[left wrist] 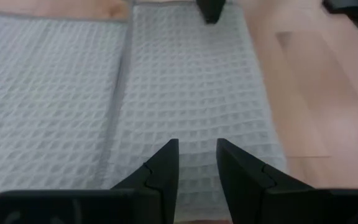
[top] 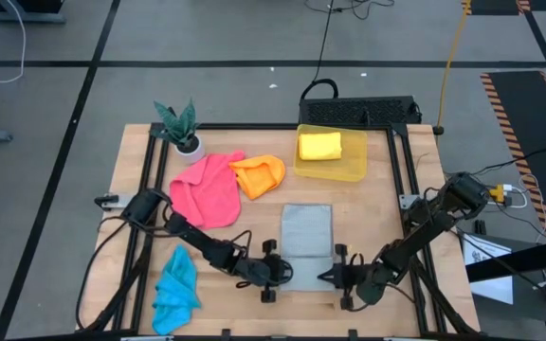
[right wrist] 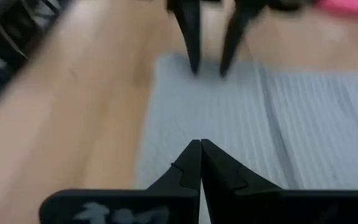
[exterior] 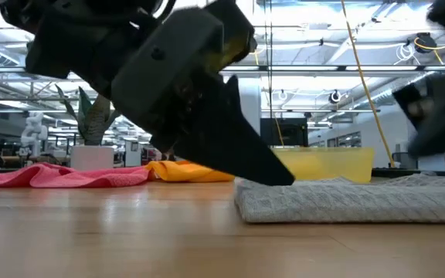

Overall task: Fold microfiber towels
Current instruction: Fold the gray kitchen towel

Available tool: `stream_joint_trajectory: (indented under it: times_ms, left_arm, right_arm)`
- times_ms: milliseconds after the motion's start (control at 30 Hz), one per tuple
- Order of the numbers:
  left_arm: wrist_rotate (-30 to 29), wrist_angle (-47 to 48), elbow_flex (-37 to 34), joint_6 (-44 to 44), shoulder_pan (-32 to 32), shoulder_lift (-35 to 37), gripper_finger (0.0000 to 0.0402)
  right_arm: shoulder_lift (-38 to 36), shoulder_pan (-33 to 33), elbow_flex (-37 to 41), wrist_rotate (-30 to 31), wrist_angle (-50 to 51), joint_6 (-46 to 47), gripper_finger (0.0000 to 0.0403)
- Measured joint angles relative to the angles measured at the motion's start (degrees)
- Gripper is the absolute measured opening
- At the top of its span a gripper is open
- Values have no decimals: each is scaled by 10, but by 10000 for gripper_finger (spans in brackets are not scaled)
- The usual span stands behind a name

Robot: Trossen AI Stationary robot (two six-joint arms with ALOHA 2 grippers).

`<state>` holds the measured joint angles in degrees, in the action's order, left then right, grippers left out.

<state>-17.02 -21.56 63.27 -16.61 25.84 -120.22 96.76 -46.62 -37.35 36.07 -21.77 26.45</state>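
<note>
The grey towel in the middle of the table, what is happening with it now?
Both arms are working at the near edge of the grey towel, which lies folded on the table. The left gripper hangs over it with fingers apart, holding nothing. The right gripper, fingers shut, points at the same edge. The pink towel, orange towel and blue towel lie unfolded.

- Grey towel [top: 306,230]: folded flat, waffle weave, at the table's front middle.
- Pink towel [top: 207,189]: spread, crumpled.
- Orange towel [top: 260,174]: bunched, touching the pink.
- Yellow towel [top: 319,145]: folded.
- Blue towel [top: 176,280]: crumpled, front left.
</note>
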Motion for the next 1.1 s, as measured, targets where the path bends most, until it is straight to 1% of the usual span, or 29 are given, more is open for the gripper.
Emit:
stream_joint_trajectory:
  times_ms: [100,200,300,400,500,533,600,667,733,867,1000,1100]
  left_arm:
    - [-4,1,7,33,8,0,111]
    - [-28,3,13,76,24,0,111]
    - [-30,4,19,129,47,0,111]
    - [-30,3,21,191,72,0,111]
    - [-30,4,21,228,92,0,111]
    - [-33,4,21,232,96,0,111]
    - [-57,4,22,233,101,-1,111]
    - [-79,4,22,234,103,-1,111]
    - [-95,4,22,224,101,-1,111]
    - [-101,4,22,198,91,-1,111]
    - [-101,8,22,167,81,-1,111]
    - [-101,10,22,149,77,-1,111]
  right_arm:
    - [0,0,-22,-3,-10,-51,1]
    - [14,6,-44,-23,-15,-69,15]
    - [43,13,-62,-50,-17,-93,41]
    - [73,13,-81,-80,-16,-122,75]
    - [96,12,-98,-90,-14,-154,107]
    - [101,13,-102,-88,-12,-157,116]
    - [110,16,-113,-65,-11,-158,127]
    - [116,17,-120,-44,2,-159,131]
    - [123,20,-125,-46,13,-166,131]
    - [130,25,-130,-47,27,-166,124]
    - [131,35,-130,-47,58,-144,116]
    - [130,38,-131,-47,72,-134,100]
